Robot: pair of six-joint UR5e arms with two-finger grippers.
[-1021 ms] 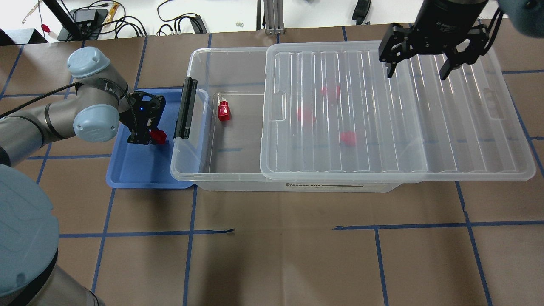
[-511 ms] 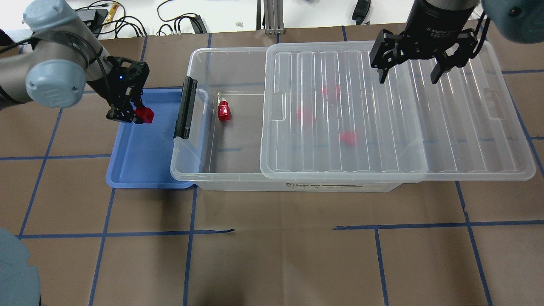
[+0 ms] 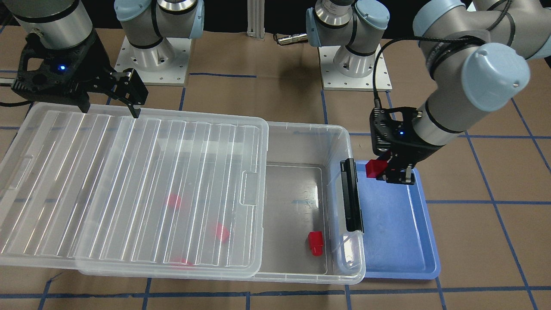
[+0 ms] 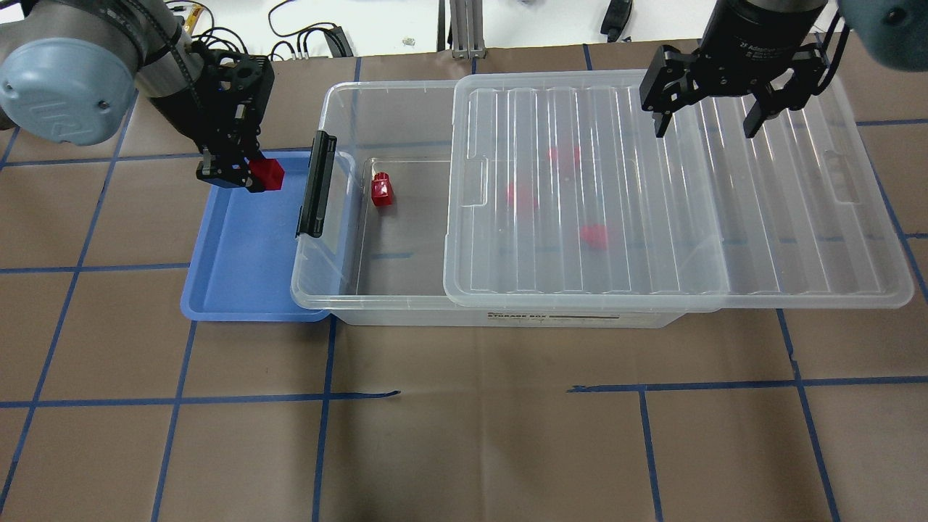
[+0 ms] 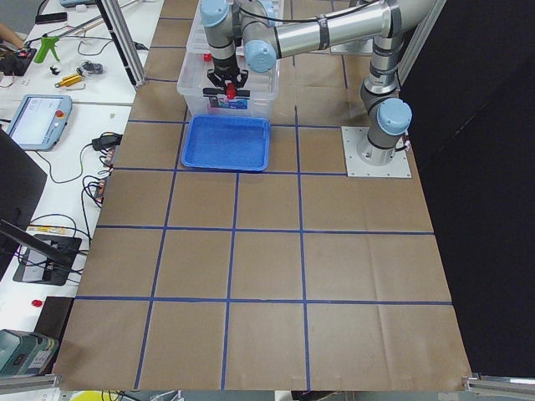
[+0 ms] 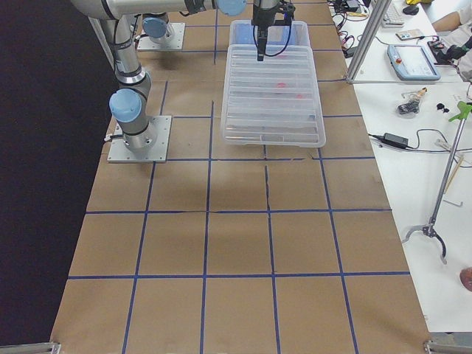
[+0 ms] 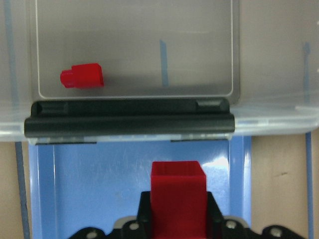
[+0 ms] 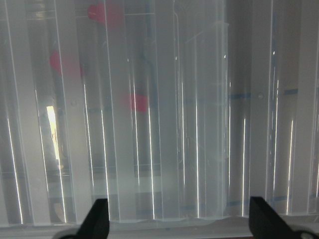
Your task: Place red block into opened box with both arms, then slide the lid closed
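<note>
On my desk the box lies with its lid covering all but the latch end, which stands open against the tray. My right gripper hangs wide open over the lid's far edge, while my left gripper is clamped on the red block above the tray's box-side edge, near the latch. Another block lies in the box's uncovered part, and three more show dimly through the lid.

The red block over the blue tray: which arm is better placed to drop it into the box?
Left. The left gripper holds the red block near the open box; the right gripper hangs open over the lid.
</note>
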